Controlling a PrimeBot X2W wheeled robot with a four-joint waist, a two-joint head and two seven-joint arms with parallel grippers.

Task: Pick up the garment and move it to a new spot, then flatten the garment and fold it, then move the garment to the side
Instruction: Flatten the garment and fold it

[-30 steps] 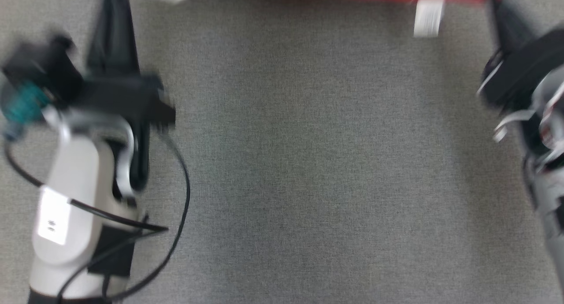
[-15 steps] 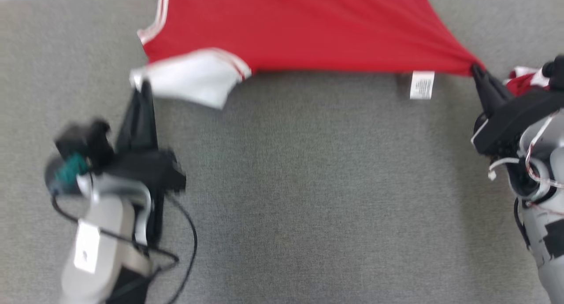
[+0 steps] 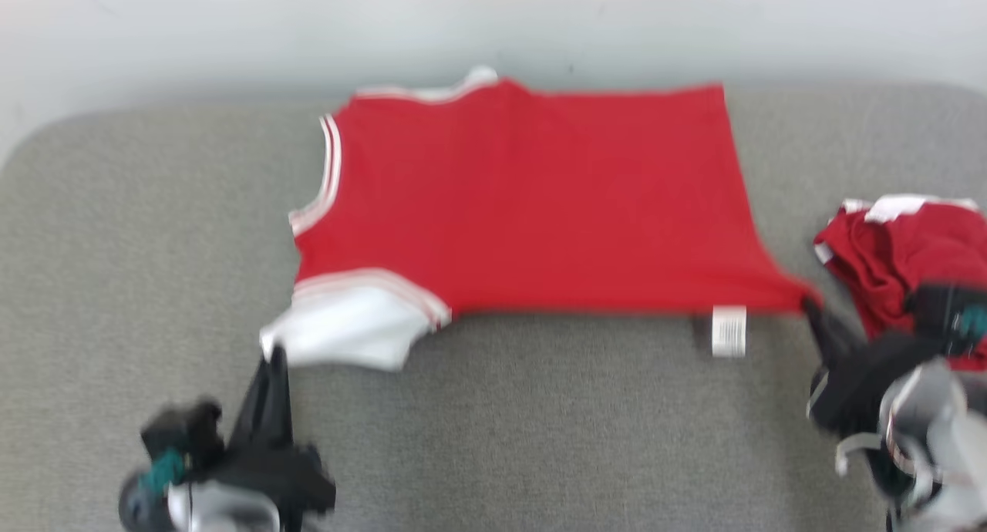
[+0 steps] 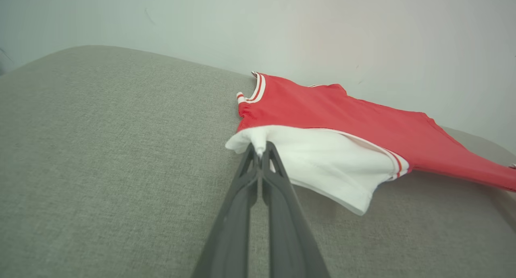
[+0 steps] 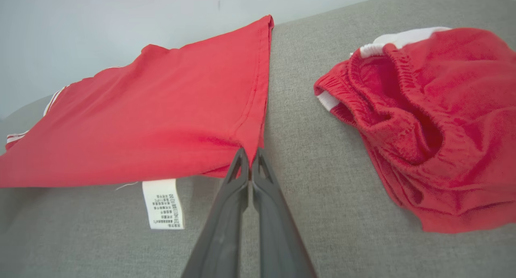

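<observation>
Currently the red short-sleeved jersey with white-striped trim (image 3: 524,200) lies spread on the grey fabric surface (image 3: 540,439), its far edge near the pale wall (image 3: 493,23). The white care label (image 5: 163,204) hangs off the near hem towards the right; it carries rows of print too small to read. Grip: left gripper (image 4: 260,149) clenched on the jersey's white near-left corner; right gripper (image 5: 250,159) clenched on the near-right hem corner. Crumpled red shorts with white patches (image 5: 427,121) lie right of the jersey, apart from it, cut off at the frame edge. Head view is blurred.
</observation>
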